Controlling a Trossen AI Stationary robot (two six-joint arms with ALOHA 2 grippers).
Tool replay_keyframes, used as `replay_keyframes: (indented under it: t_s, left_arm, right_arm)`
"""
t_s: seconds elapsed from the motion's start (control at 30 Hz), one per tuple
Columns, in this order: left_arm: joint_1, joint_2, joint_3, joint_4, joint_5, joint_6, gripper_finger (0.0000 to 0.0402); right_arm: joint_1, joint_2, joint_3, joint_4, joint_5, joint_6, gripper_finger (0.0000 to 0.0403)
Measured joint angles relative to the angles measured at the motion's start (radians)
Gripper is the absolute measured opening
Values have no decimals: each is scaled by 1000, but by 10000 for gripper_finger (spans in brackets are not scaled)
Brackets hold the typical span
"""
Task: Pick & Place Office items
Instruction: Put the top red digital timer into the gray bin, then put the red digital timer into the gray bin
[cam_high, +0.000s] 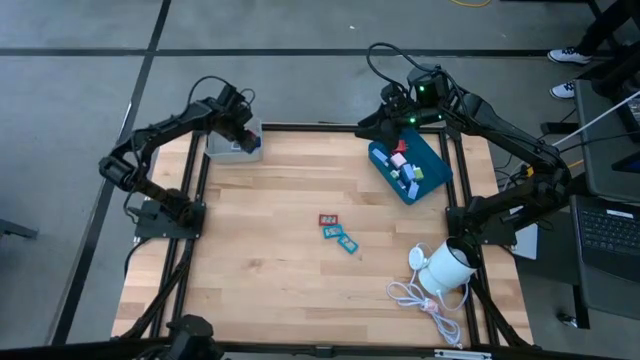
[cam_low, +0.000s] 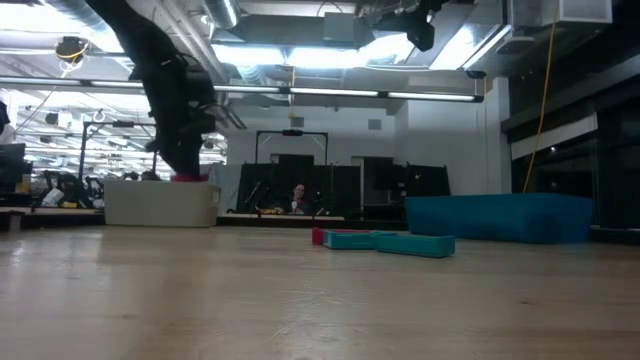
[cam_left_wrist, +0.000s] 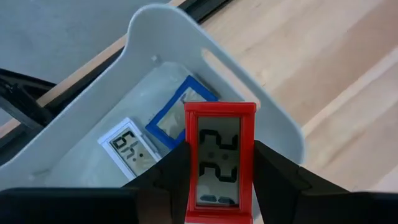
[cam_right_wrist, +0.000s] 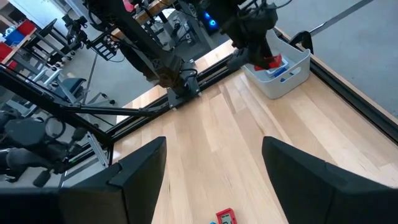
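Note:
My left gripper (cam_high: 238, 136) is at the table's far left corner, over the grey tray (cam_high: 222, 152), shut on a red-framed little digital clock (cam_left_wrist: 219, 163). Below it in the grey tray (cam_left_wrist: 261, 106) lie a white clock (cam_left_wrist: 132, 148) and a blue-framed one (cam_left_wrist: 177, 115). My right gripper (cam_right_wrist: 214, 180) is open above the blue tray (cam_high: 430, 178) at the far right, which holds several small pieces. A red piece (cam_high: 330, 219) and two teal pieces (cam_high: 340, 238) lie flat mid-table. My left gripper pinches the red clock between its two fingers (cam_left_wrist: 174, 177), one on each long side edge (cam_left_wrist: 189, 168). The fingers come from above, pointing down into the tray. The clock is lifted clear, at about the height of the tray's rim (cam_low: 187, 177), with its display facing the wrist camera.
A white round object (cam_high: 447, 266) with a coiled white cable (cam_high: 425, 300) sits at the near right corner. In the low view the grey tray (cam_low: 160, 203) stands left and the blue tray (cam_low: 495, 216) right. Bare wood lies between the trays and along the near edge.

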Motion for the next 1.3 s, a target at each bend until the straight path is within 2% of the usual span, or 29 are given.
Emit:
replay_keyframes:
  t_s: [0.2,0.47,0.73,0.83,0.97,1.13,1.3]
  left_arm:
    - [1,0,-36,68,-58,5,135]
    - [1,0,-36,114,-143,-40,222]
    - [-18,0,-36,120,-56,-87,256]
    - [-46,0,-36,137,28,-144,258]
    - [-180,0,-35,166,132,-101,249]
    - [-447,0,-31,181,145,-79,233]
    - [-725,12,-30,183,14,-80,235]
  right_arm:
    - [0,0,0,0,0,4,271]
    - [0,0,0,0,5,6,271]
    - [0,0,0,0,8,6,271]
    - [0,0,0,0,8,6,271]
    - [0,0,0,0,8,3,271]
    - [0,0,0,0,8,-4,271]
    - [0,0,0,0,7,-18,271]
